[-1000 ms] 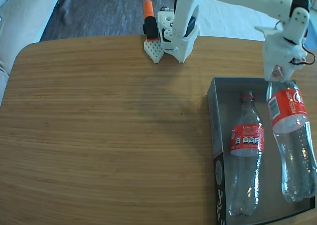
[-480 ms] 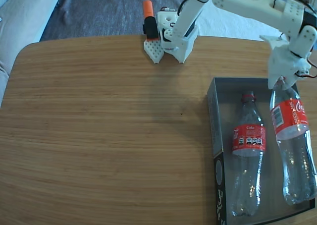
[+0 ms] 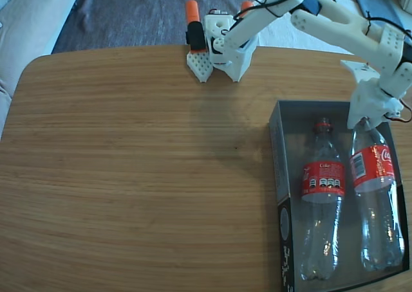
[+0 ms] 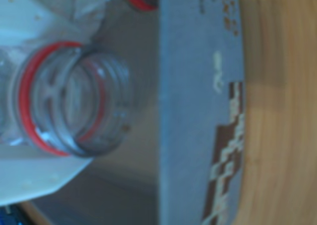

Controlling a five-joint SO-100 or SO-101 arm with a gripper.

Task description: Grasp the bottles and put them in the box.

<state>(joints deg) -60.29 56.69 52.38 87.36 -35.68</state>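
Fixed view: my gripper (image 3: 364, 119) is clamped on the neck of the right bottle (image 3: 375, 202), which lies lengthwise in the box (image 3: 278, 176), mouth toward my base, beside the other bottle (image 3: 322, 202); both are clear, red-labelled, capless.

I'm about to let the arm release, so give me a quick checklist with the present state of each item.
1. First bottle lies flat inside the box: ok.
2. Second bottle is over the free lane on the right in the fixed view, beside the first and not on top of it: ok.
3. Its base rests on the box floor: cannot tell; the neck end looks a little raised.
4. Gripper is at the second bottle's neck: ok.
5. Jaws closed on the neck: ok, as far as the wrist view shows.
6. Table beside the box is free for the retreat: ok.
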